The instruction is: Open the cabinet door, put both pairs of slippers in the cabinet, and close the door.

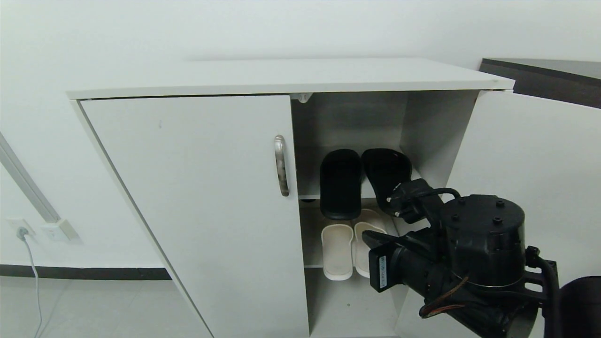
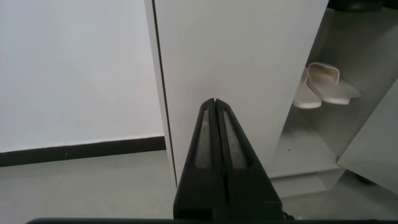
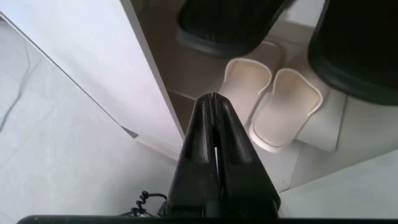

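The white cabinet [image 1: 281, 77] has its left door [image 1: 188, 197] closed and its right door [image 1: 530, 155] swung open. A pair of black slippers [image 1: 340, 183] lies on the upper shelf, heels sticking out past its edge. A pair of white slippers [image 1: 337, 251] lies on the shelf below. My right gripper [image 3: 213, 96] is shut with nothing in it, just in front of the white slippers [image 3: 283, 109] and under the black slippers [image 3: 224, 22]. My left gripper [image 2: 214, 101] is shut and empty, low before the closed left door [image 2: 236, 50].
A metal handle [image 1: 281, 165] sits on the closed door's inner edge. The bottom compartment [image 1: 347, 305] holds nothing. A wall socket with a cable [image 1: 21, 232] is at the far left above the grey floor. A dark piece of furniture [image 1: 544, 75] stands behind the open door.
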Tool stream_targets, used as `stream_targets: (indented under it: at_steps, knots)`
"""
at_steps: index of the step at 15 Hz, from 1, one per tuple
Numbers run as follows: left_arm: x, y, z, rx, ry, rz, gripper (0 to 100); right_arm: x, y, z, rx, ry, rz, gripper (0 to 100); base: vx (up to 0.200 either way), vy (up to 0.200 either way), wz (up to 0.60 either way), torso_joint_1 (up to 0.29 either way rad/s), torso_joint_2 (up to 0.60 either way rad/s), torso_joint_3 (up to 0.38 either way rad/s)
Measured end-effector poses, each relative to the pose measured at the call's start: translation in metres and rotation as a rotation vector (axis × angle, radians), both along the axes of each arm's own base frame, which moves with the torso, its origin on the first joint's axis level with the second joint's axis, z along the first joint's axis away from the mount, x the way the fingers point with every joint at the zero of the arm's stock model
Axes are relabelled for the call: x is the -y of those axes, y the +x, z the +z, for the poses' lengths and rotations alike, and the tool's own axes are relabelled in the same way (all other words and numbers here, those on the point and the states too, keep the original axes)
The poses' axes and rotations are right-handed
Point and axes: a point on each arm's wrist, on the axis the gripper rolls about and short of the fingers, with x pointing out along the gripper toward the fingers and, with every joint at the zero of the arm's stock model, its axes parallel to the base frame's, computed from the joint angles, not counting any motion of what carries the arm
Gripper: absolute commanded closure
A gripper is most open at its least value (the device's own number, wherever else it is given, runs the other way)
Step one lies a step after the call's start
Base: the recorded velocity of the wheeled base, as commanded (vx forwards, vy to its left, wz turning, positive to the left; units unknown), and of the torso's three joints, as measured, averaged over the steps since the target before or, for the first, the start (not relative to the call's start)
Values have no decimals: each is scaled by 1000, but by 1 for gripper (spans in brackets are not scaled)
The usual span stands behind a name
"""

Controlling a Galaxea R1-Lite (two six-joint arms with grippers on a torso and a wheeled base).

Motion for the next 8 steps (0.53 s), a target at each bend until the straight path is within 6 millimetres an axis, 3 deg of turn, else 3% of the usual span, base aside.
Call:
stream_targets:
  at_steps: [1,8]
  knots:
    - [0,0,0,0,0,0,100,-1,1,-3,-4,-6,1,100,0,0,0,0,0,0]
    - [0,0,0,0,-1,0,100,-3,2,-7,-13,-19,1,100,-200,0,0,6,2,2]
